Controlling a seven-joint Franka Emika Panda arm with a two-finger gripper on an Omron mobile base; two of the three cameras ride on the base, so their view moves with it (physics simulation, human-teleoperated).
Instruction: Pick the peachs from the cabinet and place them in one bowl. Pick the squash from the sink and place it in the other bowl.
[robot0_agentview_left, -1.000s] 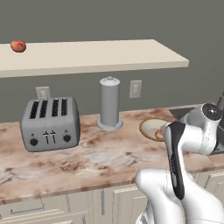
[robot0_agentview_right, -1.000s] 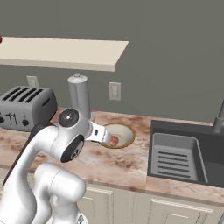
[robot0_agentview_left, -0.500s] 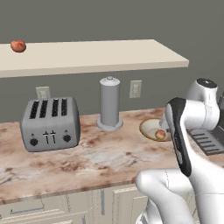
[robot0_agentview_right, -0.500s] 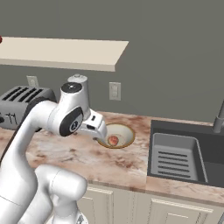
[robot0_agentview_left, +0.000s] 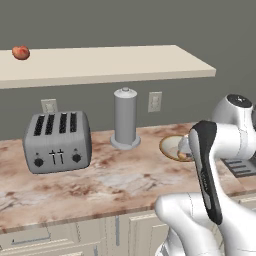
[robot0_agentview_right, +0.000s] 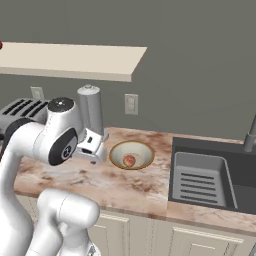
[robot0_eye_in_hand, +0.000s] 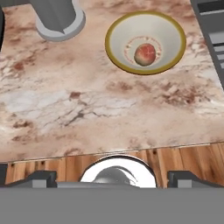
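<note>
Resting in the middle of the bowl (robot0_eye_in_hand: 145, 42), upper right of the hand view, is one peach (robot0_eye_in_hand: 145, 54); another peach (robot0_agentview_left: 21, 52) sits on the cabinet (robot0_agentview_left: 110, 65), upper left. Whether the hand (robot0_agentview_right: 90, 148) is clenched or released, I cannot tell.

One red-orange peach (robot0_eye_in_hand: 145, 54) sits in the golden-rimmed bowl (robot0_eye_in_hand: 114, 48); another (robot0_agentview_left: 20, 52) rests on the beige cabinet (robot0_agentview_left: 125, 62).

A silver four-slot toaster (robot0_agentview_left: 58, 141) stands on the pink-veined marble counter (robot0_agentview_left: 100, 182) beside a tall grey cylindrical canister (robot0_agentview_left: 125, 118), below two white wall outlets (robot0_agentview_left: 155, 101).
</note>
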